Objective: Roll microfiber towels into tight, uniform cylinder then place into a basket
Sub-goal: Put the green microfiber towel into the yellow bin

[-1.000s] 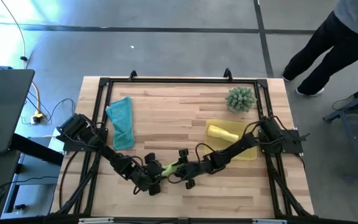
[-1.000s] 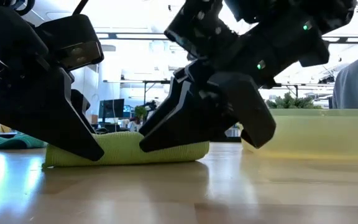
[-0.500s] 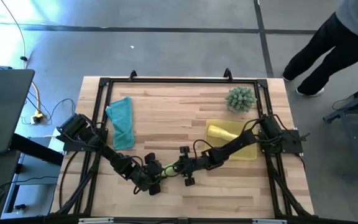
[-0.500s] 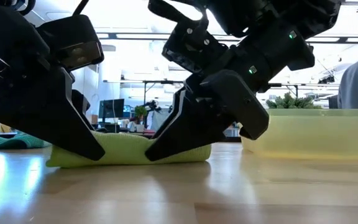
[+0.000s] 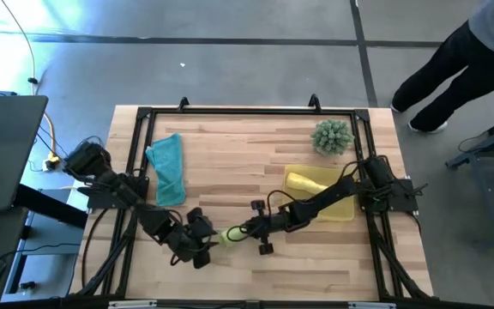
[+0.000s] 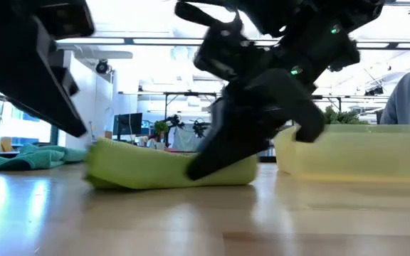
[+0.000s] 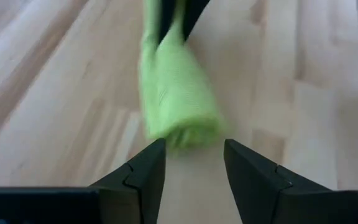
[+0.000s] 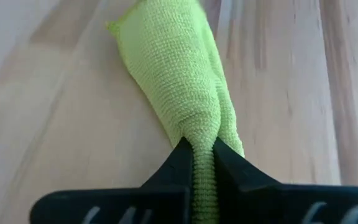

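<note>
Looks like a robotics lab / open-plan workshop, not a home. Wood-top table [image 5: 230, 172] sits in a black metal frame [image 5: 247, 110] on a bare grey concrete floor [image 5: 230, 51] w/ lines marked on it. Yellow cable [image 5: 50, 137] runs loose on the floor to a plug, and a dark desk [image 5: 3, 150] sits beside the rig. Low view shows a big bright room behind: long ceiling strip lights [image 6: 155, 41], monitors [image 6: 128, 124] on desks, more rigs farther back. Person [image 5: 461, 64] standing near the table corner.
</note>
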You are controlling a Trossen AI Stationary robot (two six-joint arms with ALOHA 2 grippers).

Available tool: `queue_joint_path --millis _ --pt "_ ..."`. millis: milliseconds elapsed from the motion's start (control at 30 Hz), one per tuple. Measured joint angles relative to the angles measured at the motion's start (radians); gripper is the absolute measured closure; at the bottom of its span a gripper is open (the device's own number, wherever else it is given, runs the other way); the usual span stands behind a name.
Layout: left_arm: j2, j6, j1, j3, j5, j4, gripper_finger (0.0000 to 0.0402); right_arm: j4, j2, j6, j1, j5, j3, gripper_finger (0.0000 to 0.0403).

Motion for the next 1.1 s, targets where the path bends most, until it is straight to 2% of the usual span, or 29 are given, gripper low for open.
queue_joint_path --millis 200,433,600,733,933,1100 --pt "-0.081 -0.012 -0.033 0.0 -0.055 -0.058 0.025 -0.187 -0.156 -0.022 -0.021 0.032 -0.005 0.0399" --pt "-0.097 -0.004 -0.034 0.001 -0.105 -0.08 0.025 -0.445 -0.379 -0.007 -0.038 0.122 -0.002 0.04" --pt "-0.097 -0.011 -0.031 0.001 -0.106 -0.101 0.025 -0.726 -0.553 0.12 -0.028 0.198 -0.012 0.0401" --pt "-0.097 -0.011 -0.031 0.001 -0.121 -0.107 0.025 -0.829 -0.661 0.25 0.017 0.247 -0.103 0.0402" --pt "-0.097 -0.01 -0.025 0.001 -0.132 -0.124 0.025 -0.779 -0.755 0.426 0.1 0.336 -0.335 0.0402" --pt "-0.097 -0.004 -0.007 0.001 -0.134 -0.129 0.025 -0.638 -0.766 0.497 0.129 0.31 -0.477 0.0402"
